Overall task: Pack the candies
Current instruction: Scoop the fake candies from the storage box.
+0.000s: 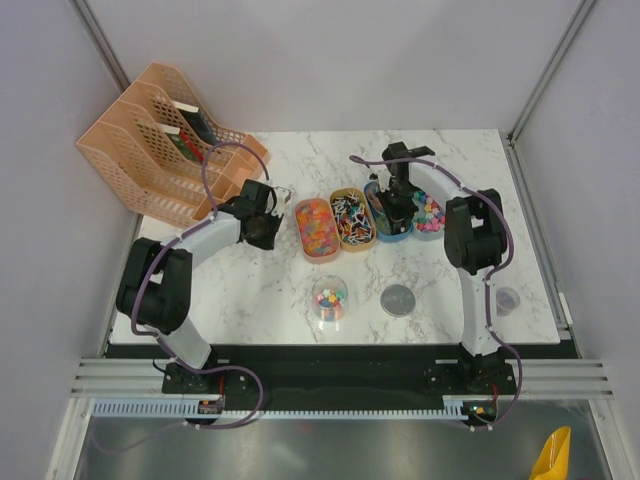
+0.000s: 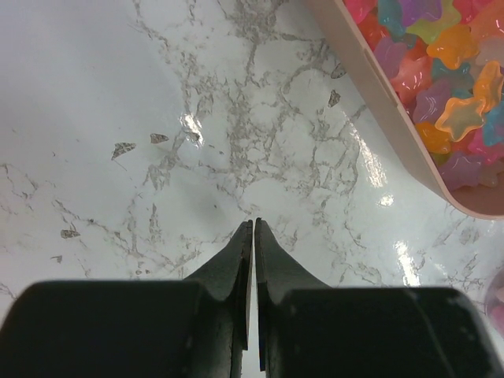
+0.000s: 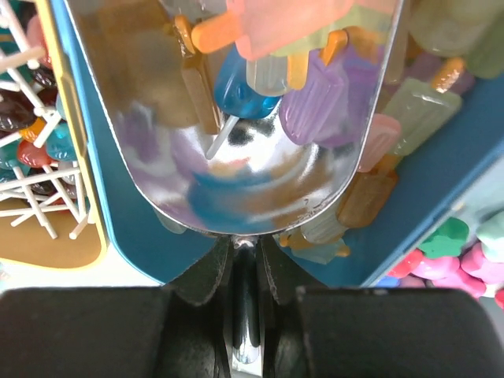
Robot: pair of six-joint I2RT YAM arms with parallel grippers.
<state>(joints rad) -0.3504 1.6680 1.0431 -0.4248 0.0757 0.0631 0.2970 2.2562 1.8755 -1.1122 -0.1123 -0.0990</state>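
My right gripper (image 3: 246, 242) is shut on the handle of a shiny metal scoop (image 3: 228, 177). The scoop lies in a blue oval tray (image 3: 142, 244) and holds several pastel ice-lolly-shaped candies (image 3: 311, 106). In the top view this gripper (image 1: 396, 205) is over that blue tray (image 1: 381, 232). My left gripper (image 2: 253, 223) is shut and empty, low over the bare marble. It is left of a pink tray (image 2: 378, 87) of star-shaped candies (image 2: 453, 71). In the top view the left gripper (image 1: 272, 222) sits beside that tray (image 1: 318, 252).
An orange tray (image 1: 352, 243) of stick candies lies between the pink and blue trays; another blue tray (image 1: 428, 233) is at the right. A clear jar (image 1: 329, 298) with candies, its grey lid (image 1: 398, 299) and a second lid (image 1: 507, 298) stand nearer. Orange file racks (image 1: 165, 140) fill the back left.
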